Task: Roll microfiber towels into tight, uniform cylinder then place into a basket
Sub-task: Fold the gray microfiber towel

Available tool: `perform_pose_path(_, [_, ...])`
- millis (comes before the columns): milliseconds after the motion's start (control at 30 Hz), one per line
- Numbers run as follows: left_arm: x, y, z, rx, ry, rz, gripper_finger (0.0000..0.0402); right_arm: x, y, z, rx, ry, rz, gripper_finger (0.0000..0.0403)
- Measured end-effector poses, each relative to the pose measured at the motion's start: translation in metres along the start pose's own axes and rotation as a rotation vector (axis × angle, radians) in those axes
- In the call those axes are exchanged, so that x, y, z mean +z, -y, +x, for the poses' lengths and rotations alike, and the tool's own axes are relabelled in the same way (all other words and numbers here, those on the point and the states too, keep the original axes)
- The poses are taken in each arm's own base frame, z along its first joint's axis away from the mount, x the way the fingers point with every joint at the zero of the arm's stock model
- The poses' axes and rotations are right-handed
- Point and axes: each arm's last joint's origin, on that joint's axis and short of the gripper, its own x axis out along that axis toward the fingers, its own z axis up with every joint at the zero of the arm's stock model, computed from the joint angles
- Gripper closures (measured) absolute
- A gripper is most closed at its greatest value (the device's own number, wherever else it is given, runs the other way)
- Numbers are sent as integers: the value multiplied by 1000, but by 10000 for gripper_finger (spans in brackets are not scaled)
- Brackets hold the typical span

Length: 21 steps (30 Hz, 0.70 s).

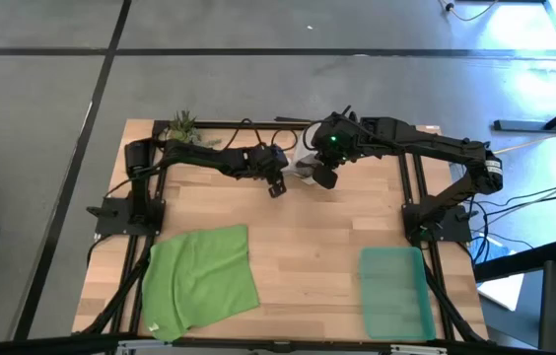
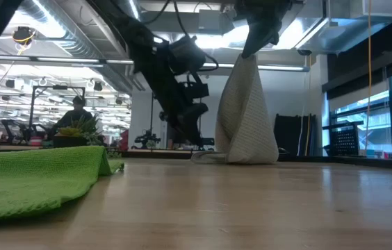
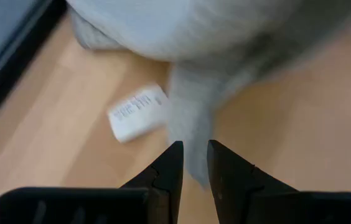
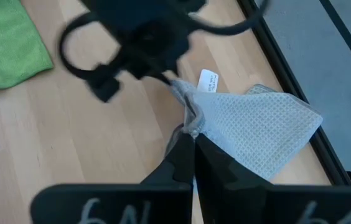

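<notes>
The wooden table (image 1: 298, 256) takes up the middle of the shot. The bright green towel (image 1: 199, 278) is lying flat and a bit rumpled at the near left corner, and the teal basket (image 1: 394, 292) sits near the right corner, well apart from it. The grey towel (image 2: 245, 114) is up at the far edge, hanging in a cone with its bottom bunched on the wood. The right gripper (image 4: 193, 138) has it pinched at the top, fingers clamped on the fabric. The left gripper (image 3: 193, 155) is just beside the cloth, low down, fingers only slightly parted, with nothing clearly between them. The little white tag (image 3: 137, 112) lies on the table.
</notes>
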Motion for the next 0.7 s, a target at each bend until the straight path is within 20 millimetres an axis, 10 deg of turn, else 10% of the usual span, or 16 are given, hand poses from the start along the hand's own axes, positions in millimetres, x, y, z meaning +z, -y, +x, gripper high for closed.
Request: perform_pose_path(700, [-17,-5,22,-6,-101,53,333,0,0,0,0,0,-2,398])
